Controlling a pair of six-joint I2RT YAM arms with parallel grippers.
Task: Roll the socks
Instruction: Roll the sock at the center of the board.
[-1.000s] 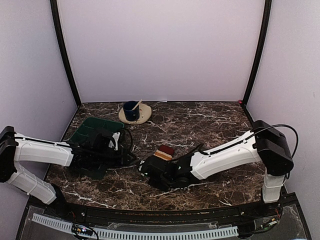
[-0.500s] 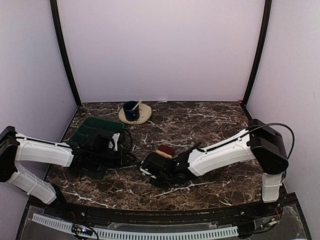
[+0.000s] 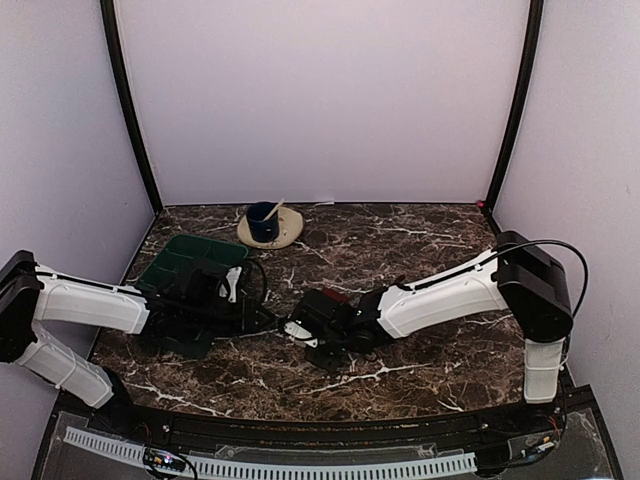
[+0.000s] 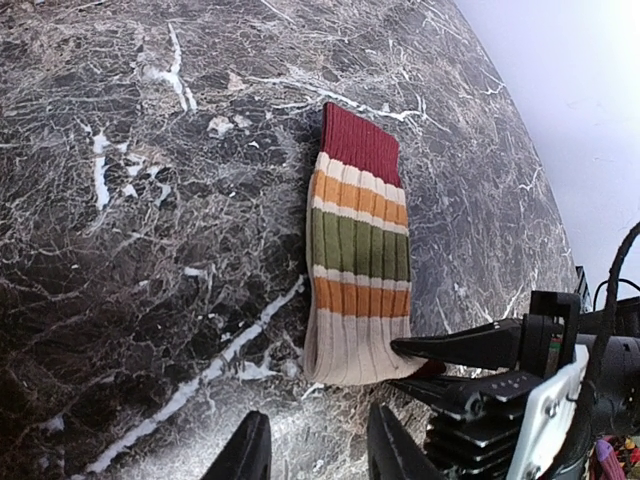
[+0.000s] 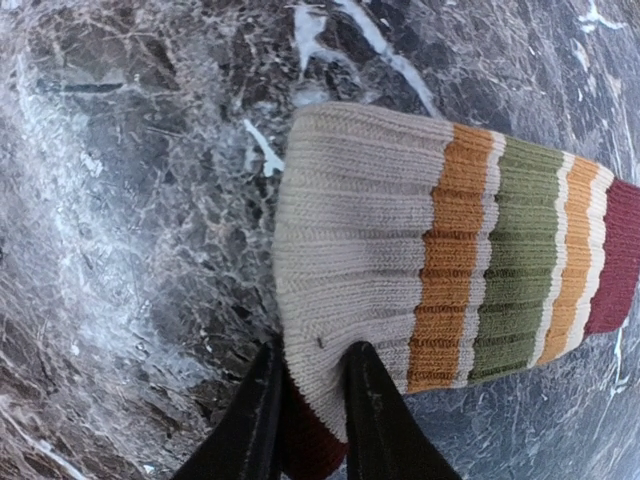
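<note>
Pinches the tan end of the striped sock [image 4: 360, 245] between the fingers of the right gripper [image 5: 315, 355]; lies flat mid-table on the marble table [image 3: 430, 240]. Holds the left gripper [image 4: 320, 440] parted and empty, just left of that end.

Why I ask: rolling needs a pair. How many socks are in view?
1 for certain: the striped sock lies flat on the table, its tan end pinched by the right gripper. A dark red layer under that end could be a second sock, mostly hidden.
</note>
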